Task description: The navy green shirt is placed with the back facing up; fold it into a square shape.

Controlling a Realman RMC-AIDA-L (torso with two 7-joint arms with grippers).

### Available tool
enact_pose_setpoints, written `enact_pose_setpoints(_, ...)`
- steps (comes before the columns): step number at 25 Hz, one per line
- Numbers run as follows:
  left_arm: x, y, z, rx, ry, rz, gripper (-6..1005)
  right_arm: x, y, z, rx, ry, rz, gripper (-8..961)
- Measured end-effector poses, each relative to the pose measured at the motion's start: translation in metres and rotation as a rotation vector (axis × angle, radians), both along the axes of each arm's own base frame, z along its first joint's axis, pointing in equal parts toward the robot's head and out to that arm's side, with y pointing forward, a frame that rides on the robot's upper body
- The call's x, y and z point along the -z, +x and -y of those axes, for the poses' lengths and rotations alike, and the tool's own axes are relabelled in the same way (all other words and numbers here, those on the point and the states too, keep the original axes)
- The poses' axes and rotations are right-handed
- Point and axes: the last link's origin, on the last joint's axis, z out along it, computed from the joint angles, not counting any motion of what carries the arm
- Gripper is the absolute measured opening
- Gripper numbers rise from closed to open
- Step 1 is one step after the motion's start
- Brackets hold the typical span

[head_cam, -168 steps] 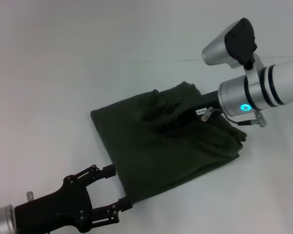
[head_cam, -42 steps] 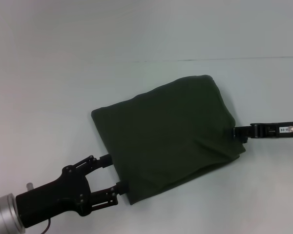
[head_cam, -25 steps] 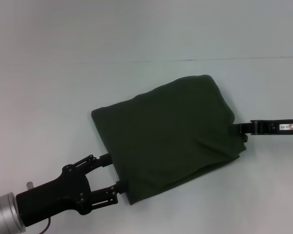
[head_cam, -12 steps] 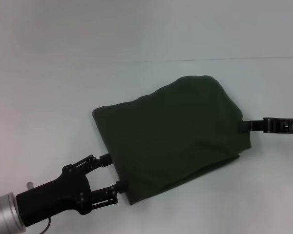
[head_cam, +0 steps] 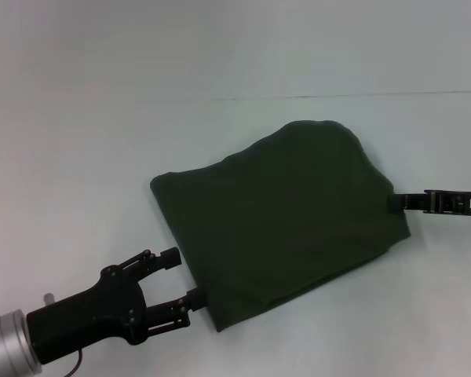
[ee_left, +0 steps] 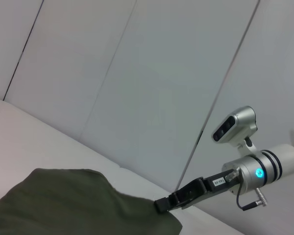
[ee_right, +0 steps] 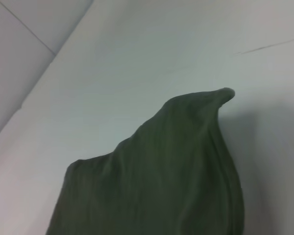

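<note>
Olive cotton: the navy green shirt (head_cam: pixel 279 218) lies folded into a compact, roughly four-sided pad near the middle of the white worktop (head_cam: pixel 102 118), plain side up, no lettering in view.
Shirt outline: three corners read fairly square; the far right corner is rounded and humped, so the pad looks not quite squared off.
Long axis: the pad runs slightly longer from its near left corner to its far right corner, set on a diagonal to the worktop's edges, not parallel with them.
Right gripper: the right gripper (head_cam: pixel 394 203) reaches in low from the worktop's right side and meets the shirt's right edge; its tips look closed on the hem, with cloth gathered to a point there in the left wrist view (ee_left: pixel 162 203).
Likely reason for that hold: pinching the edge would let the arm tug the fold flat and draw the right side out straight; this is a judgement from the taut line of cloth at the pinch.
Left gripper: the left gripper (head_cam: pixel 188 279) sits at the near left corner of the shirt, jaws apart, one tip hovering over the left edge and the other just beside it, holding nothing.
Likely reason for that placing: it seems posted to steady or catch that corner.
Right wrist view: only the shirt's ridged top and a peaked corner (ee_right: pixel 225 93) show; no fingers visible there.
</note>
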Motion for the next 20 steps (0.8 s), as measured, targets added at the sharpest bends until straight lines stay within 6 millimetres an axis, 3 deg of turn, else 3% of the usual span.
enact_pose_setpoints(5, 0.000, 0.000, 0.000, 0.000, 0.000, 0.000, 907, 0.001, -0.003, -0.006, -0.039, 0.056, 0.019, 156)
enact_pose_setpoints(9, -0.001, 0.000, -0.001, 0.002, 0.001, -0.002, 907, -0.011, -0.010, -0.017, -0.075, 0.153, 0.013, 178)
enact_pose_setpoints(11, -0.001, 0.000, -0.001, 0.004, 0.001, -0.002, 907, -0.015, -0.020, -0.023, -0.099, 0.180, -0.008, 425)
enact_pose_setpoints(13, -0.001, 0.001, -0.002, 0.005, 0.001, -0.002, 907, -0.014, -0.031, -0.029, -0.126, 0.176, -0.022, 447)
enact_pose_setpoints(20, -0.001, 0.000, -0.003, -0.002, 0.007, -0.001, 908, 0.026, -0.056, -0.042, -0.181, 0.071, 0.020, 525)
